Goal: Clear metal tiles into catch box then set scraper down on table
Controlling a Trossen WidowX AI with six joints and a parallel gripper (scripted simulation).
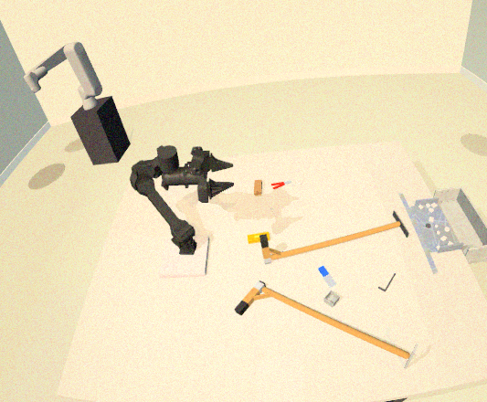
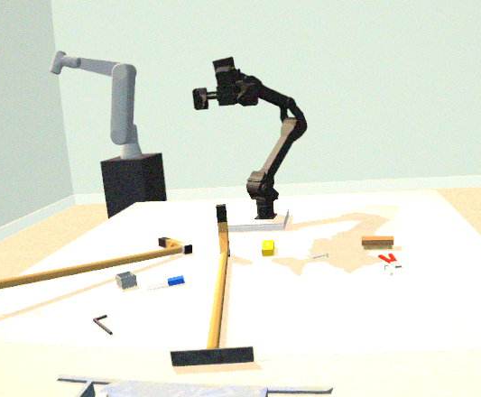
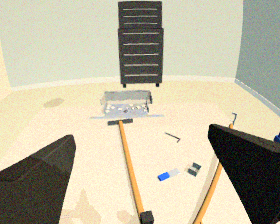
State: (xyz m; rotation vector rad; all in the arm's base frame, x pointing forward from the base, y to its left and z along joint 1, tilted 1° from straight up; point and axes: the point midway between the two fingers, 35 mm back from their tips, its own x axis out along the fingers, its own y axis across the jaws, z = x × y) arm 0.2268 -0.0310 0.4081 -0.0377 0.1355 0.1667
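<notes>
My gripper [image 1: 233, 174] [image 2: 224, 95] [image 3: 144, 136] is open and empty, high above the table. One long tool [image 1: 336, 241] [image 2: 219, 298] [image 3: 128, 160] with an orange shaft and wide dark blade lies on the table, blade near the steel plate [image 1: 418, 224] [image 2: 188, 390]. A second long tool [image 1: 336, 323] [image 2: 84, 268] with a thin grey blade lies to its side. Several pale tiles [image 1: 431, 210] are scattered on the plate around a dark round spot. The grey catch box [image 1: 475, 215] [image 3: 126, 96] adjoins the plate's far end. Whether tiles lie in it cannot be told.
A yellow block [image 1: 252, 238] [image 2: 268, 248] lies by the dark-bladed tool's grip. A blue marker [image 1: 323, 271] [image 2: 176, 281], small grey box [image 1: 332, 299] [image 2: 126, 280] and hex key [image 1: 388, 283] lie between the tools. A brown block [image 1: 258, 187] [image 2: 377, 241] and red-handled pliers [image 1: 278, 185] lie aside.
</notes>
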